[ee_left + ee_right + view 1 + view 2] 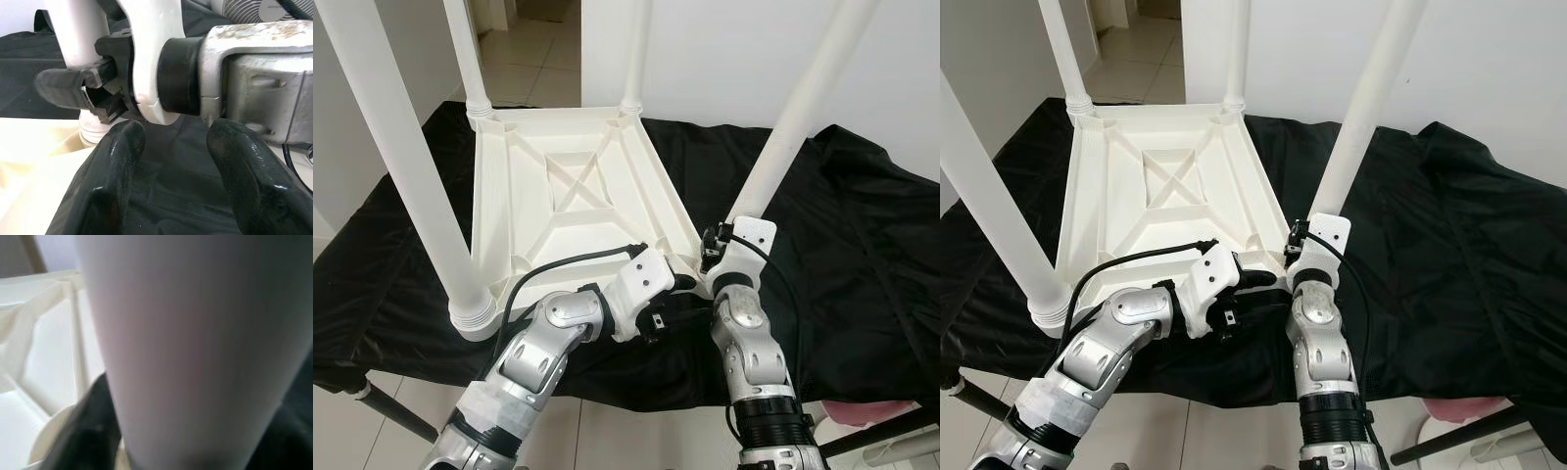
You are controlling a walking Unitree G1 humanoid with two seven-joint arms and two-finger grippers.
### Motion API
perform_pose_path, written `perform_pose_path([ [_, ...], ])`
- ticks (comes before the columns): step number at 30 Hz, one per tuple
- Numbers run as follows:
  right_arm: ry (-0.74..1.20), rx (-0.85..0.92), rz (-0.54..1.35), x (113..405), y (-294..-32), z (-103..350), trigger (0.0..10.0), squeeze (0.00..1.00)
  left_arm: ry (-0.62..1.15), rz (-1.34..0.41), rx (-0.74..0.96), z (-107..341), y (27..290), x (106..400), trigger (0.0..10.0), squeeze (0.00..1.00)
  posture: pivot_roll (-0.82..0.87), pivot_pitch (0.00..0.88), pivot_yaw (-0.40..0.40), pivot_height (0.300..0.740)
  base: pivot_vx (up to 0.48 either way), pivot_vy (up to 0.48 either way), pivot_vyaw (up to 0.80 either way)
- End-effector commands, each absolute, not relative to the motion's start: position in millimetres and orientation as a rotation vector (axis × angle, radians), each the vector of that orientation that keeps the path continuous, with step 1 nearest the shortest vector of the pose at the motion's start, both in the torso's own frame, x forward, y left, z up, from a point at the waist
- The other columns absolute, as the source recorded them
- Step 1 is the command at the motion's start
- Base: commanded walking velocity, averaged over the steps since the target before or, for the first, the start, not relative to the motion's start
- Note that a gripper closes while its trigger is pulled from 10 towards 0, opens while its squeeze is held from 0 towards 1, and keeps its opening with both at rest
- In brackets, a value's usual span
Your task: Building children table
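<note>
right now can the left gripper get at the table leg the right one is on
Probably yes. The left gripper is open beside the right gripper, at the base of the near right leg. Only the right wrist crowds the gap.

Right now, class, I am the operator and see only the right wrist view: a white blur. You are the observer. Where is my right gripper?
Observer: The right gripper is at the foot of the near right leg, where it meets the upturned table.
Operator: And the left gripper?
Observer: The left gripper is open, close beside the right arm's wrist, above the black cloth.
</note>
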State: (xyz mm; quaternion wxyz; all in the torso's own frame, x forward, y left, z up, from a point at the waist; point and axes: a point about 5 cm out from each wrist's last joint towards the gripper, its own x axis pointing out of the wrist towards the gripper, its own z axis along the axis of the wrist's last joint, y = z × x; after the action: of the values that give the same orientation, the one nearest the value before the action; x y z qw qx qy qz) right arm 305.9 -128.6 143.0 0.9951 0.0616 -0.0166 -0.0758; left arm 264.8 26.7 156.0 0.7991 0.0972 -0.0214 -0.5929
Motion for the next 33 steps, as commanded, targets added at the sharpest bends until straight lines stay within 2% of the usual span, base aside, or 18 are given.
perform_pose_path([
  [1, -0.045, 0.141, -0.132, 301, -128, 142, 10.0, 1.00, -0.040, -1.252, 0.205, 155, 27, 265, 10.0, 0.00, -0.05, 0.000, -0.047, 0.740, 0.000, 0.000, 0.00],
  [10, -0.082, 0.150, -0.080, 297, -139, 143, 10.0, 1.00, -0.042, -1.254, 0.203, 155, 26, 265, 10.0, 0.00, -0.06, 0.000, -0.046, 0.740, 0.000, 0.000, 0.00],
  [14, -0.125, 0.114, 0.084, 288, -158, 141, 10.0, 1.00, -0.040, -1.249, 0.199, 155, 28, 265, 10.0, 0.00, -0.05, 0.000, -0.051, 0.740, 0.000, 0.000, 0.00],
  [17, -0.123, 0.101, 0.131, 285, -163, 140, 10.0, 1.00, -0.036, -1.245, 0.199, 154, 29, 265, 10.0, 0.00, -0.05, 0.000, -0.044, 0.740, 0.000, 0.000, 0.00],
  [18, -0.111, 0.084, 0.217, 285, -168, 137, 10.0, 0.00, -0.034, -1.244, 0.198, 154, 29, 265, 10.0, 0.00, -0.05, 0.000, -0.034, 0.740, 0.000, 0.000, 0.00],
  [25, -0.096, -0.002, 0.405, 296, -183, 135, 10.0, 0.00, -0.031, -1.252, 0.215, 154, 31, 267, 10.0, 0.00, -0.04, 0.000, -0.040, 0.740, 0.000, 0.000, 0.00],
  [33, -0.059, -0.066, 0.516, 312, -179, 130, 10.0, 0.00, -0.015, -1.251, 0.251, 147, 33, 264, 10.0, 0.00, -0.02, 0.000, -0.048, 0.740, 0.000, 0.000, 0.00],
])
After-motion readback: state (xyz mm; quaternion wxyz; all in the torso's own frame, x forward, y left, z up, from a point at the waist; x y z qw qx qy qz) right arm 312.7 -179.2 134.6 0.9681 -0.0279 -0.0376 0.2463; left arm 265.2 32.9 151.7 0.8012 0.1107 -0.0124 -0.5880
